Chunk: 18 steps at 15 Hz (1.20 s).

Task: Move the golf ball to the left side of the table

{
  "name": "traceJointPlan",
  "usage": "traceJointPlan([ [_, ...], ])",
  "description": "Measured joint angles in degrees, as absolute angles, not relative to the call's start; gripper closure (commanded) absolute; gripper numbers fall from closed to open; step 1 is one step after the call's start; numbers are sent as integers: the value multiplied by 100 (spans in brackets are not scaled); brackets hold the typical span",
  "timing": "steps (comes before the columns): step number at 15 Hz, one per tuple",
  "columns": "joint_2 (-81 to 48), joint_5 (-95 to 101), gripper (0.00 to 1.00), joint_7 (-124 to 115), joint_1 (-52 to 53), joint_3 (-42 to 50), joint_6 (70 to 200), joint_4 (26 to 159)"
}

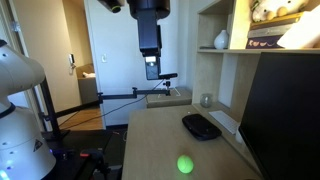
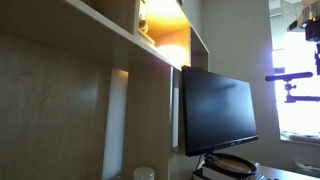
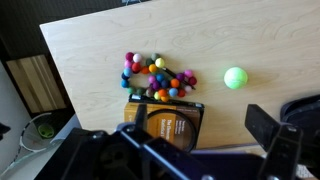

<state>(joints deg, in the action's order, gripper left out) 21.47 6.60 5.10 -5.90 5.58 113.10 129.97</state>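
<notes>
1. The golf ball (image 1: 185,164) is seen lying on bare wood of the table (image 1: 150,140), toward the near edge in an exterior view.
2. In the wrist view it is set to one side of a cluster of small coloured balls (image 3: 155,78), with a gap of bare tabletop between them.
3. Just beside that cluster, an orange-and-black flat object (image 3: 165,125) is shown; it is a book.
4. A flat black oval object (image 1: 201,126) is placed farther back on the table, apart from the golf ball, and a dark monitor (image 1: 280,110) is stood along the table's side.
5. The gripper (image 1: 150,68) is held high above the table, well apart from the golf ball. In the wrist view its fingers (image 3: 265,125) are spread wide with nothing grasped between them.
</notes>
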Motion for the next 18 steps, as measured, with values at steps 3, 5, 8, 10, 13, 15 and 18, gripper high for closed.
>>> traceJointPlan([
  [3,1795,767,0,508,-645,583,11305,12881],
  [5,1572,921,0,433,-691,587,11304,12829],
  [8,1312,1167,0,220,-716,585,11304,12806],
  [10,1223,1331,0,121,-714,574,11304,12802],
  [13,1203,1345,0,100,-710,576,11305,12811],
  [15,1203,1345,0,100,-710,578,11305,12811],
  [18,1203,1345,0,100,-710,578,11305,12815],
])
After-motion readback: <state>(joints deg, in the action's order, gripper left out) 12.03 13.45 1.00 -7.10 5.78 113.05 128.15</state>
